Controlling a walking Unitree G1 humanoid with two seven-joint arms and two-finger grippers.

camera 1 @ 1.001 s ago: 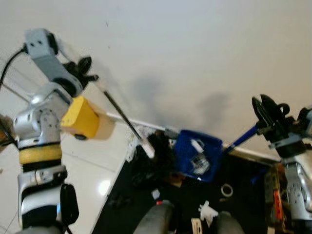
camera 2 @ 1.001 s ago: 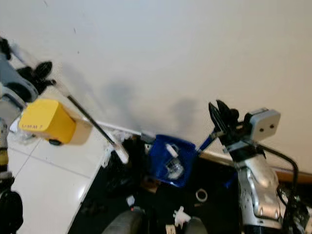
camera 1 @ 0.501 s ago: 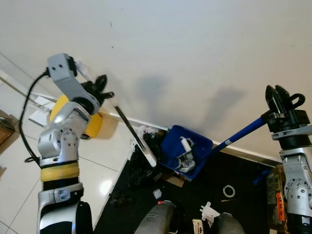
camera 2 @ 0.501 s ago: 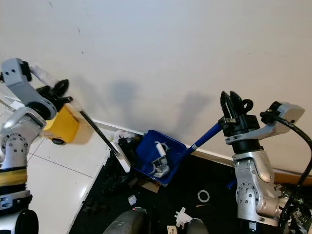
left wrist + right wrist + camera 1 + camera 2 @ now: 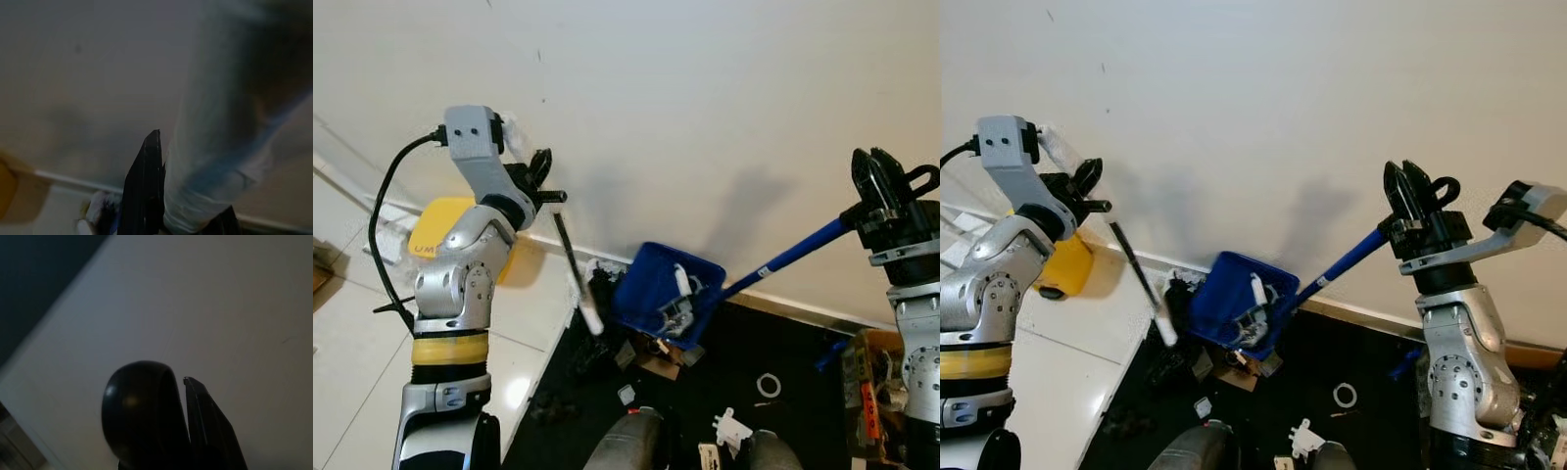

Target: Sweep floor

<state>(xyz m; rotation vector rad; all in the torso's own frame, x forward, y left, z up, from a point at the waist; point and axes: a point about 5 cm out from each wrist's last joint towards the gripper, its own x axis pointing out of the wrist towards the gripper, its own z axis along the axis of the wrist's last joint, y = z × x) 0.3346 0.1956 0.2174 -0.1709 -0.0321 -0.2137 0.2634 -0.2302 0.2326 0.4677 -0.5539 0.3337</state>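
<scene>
My left gripper [image 5: 540,176] is raised near the white wall and shut on the pale top of a brush handle [image 5: 210,147]. The brush's black stick [image 5: 568,257] slants down to a white end [image 5: 590,318] over a dark pile of litter. My right gripper [image 5: 886,191] is held high on the right, shut on the black knob [image 5: 142,416] of a long blue handle [image 5: 793,257]. That handle carries a blue dustpan [image 5: 656,279], which is tilted with white and grey scraps in it, right beside the brush end.
A yellow box [image 5: 435,235] sits behind my left arm by the skirting. Pale tiles [image 5: 352,343] lie on the left. A black mat [image 5: 803,411] holds scattered litter and a tape ring [image 5: 768,385]. My knees [image 5: 626,446] show at the bottom edge.
The camera has hardly shifted. My left arm has come in toward the middle and the brush stick stands steeper. The dustpan has moved left, closer to the brush end.
</scene>
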